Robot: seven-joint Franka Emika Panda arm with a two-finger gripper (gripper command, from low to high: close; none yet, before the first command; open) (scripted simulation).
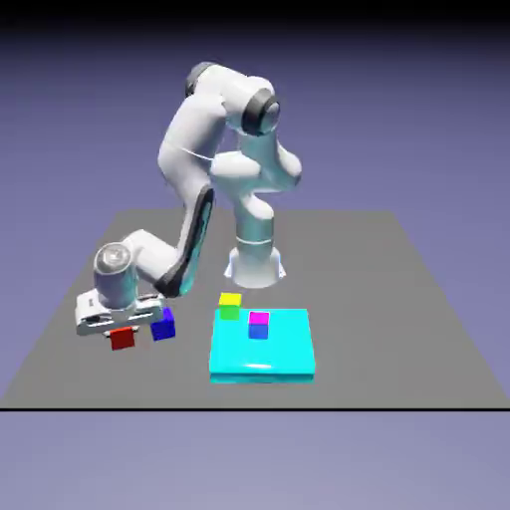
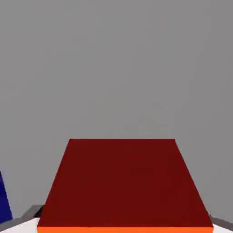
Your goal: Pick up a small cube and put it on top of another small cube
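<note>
Arm bent, hand [image 1: 122, 330] low, pointing down, fingers apart

- The red cube [image 1: 122, 339]: in the exterior view, my hand [image 1: 120, 310] covers its top; in the hand view, the bottom edge cuts it off.
- My fingers [image 2: 23, 226]: the hand view's bottom edge crops them on both sides of the red cube; in the exterior view they are tiny slivers beside it.
- The blue cube [image 1: 163, 325] near the red cube: my hand hides part of it in the exterior view; the hand view's left edge leaves only a strip.
</note>
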